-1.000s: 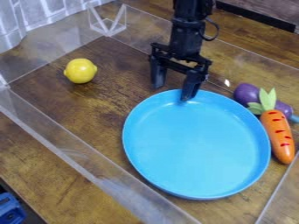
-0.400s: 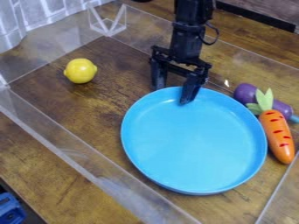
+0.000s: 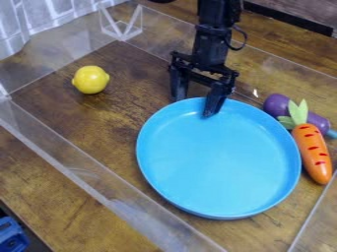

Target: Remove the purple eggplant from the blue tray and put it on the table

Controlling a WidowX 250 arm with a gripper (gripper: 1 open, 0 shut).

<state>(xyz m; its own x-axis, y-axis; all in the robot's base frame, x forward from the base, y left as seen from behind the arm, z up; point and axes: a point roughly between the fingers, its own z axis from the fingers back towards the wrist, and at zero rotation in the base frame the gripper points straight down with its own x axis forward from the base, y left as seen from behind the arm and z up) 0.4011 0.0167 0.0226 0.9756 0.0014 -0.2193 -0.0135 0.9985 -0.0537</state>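
The blue tray (image 3: 218,162) lies on the dark wooden table (image 3: 79,133) and holds nothing. The purple eggplant (image 3: 278,105) rests on the table just past the tray's far right rim, next to the carrot. My gripper (image 3: 198,98) hangs nearly straight down over the tray's far rim, to the left of the eggplant. It is open, with the tray's far rim between its black fingers (image 3: 176,87).
An orange carrot (image 3: 313,148) with green leaves lies right of the tray, touching the eggplant. A yellow lemon (image 3: 90,80) sits at the left. Low clear acrylic walls (image 3: 79,162) edge the table.
The blue tray has shifted very slightly to the left. The gripper stays still and open.
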